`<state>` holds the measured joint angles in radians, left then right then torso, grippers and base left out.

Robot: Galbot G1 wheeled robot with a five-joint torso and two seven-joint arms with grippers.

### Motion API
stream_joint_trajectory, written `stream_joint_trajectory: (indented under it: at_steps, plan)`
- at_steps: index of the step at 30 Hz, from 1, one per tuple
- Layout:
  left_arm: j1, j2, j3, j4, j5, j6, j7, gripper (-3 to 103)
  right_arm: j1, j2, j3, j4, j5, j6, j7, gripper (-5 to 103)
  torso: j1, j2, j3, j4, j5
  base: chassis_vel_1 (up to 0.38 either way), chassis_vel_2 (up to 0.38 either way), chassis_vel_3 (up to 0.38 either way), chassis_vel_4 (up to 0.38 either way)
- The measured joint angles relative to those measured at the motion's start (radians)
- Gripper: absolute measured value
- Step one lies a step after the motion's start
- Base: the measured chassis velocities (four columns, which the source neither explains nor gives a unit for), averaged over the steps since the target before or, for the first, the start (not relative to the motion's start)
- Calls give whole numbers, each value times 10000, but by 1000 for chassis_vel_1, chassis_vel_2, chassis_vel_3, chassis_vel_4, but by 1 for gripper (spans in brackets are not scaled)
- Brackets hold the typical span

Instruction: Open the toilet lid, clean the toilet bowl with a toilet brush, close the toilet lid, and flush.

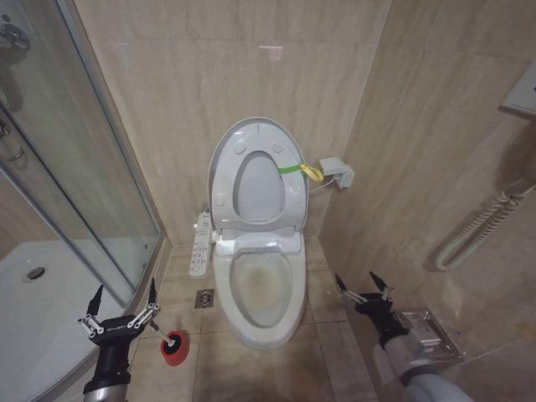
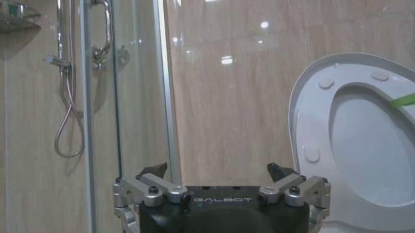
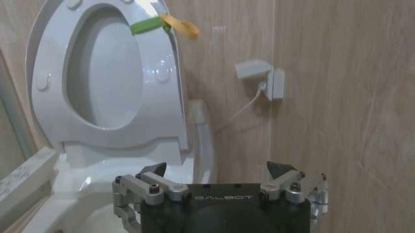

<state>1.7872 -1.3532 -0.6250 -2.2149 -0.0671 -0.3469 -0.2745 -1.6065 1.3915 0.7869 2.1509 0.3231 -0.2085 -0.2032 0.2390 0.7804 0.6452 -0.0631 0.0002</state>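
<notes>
Glossy white oval toilet lid [image 1: 251,172] is up already; both grippers, left [image 1: 123,306] and right [image 1: 363,283], spread and empty (brush next: red cup holder [image 1: 174,347] near the tiled floor's left edge).

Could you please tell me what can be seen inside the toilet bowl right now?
The toilet bowl stands open, with yellowish staining on its inner surface. No brush is inside. Its drain is too unclear to make out.

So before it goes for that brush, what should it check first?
1. Toilet lid raised against the wall: ok.
2. Toilet bowl uncovered, yellowish stains inside: ok.
3. Toilet brush in its red holder on the floor, beside the left gripper: ok.
4. Left gripper's fingers open, holding nothing: ok.
5. Right gripper open, off to the bowl's right: ok.
6. Brush handle upright and graspable: cannot tell.
</notes>
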Motion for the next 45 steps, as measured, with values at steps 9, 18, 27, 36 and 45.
stream_joint_trajectory:
  at_steps: [9, 18, 27, 36, 45]
  plan:
    - [0, 0, 0, 0, 0, 0, 0, 100, -38, 13, -17, 31, 204, -28, -92, 100, 0, 0, 0, 2, -1, 0, 0, 0, 0]
    - [0, 0, -1, 0, 0, 0, 0, 100, -864, 724, -1853, 1725, 1539, 559, 441, 100, -1, 1, -1, 1, -6, 0, 0, 0, 0]
    - [0, 0, -1, 0, 0, 0, 0, 100, -320, 649, -1699, 1417, 1551, 838, 499, 100, -1, 1, 0, 1, -4, 0, 0, 0, 0]
    - [0, 0, 0, 0, 0, 0, 1, 100, 297, 484, -1505, 749, 1159, 1020, 522, 100, 0, 0, 0, 2, -2, 0, 0, 0, 0]
    - [0, 0, 0, -1, 0, 0, 0, 100, 435, 410, -1380, 570, 957, 1187, 290, 100, 0, 0, 0, 1, -2, 0, 0, 0, 0]
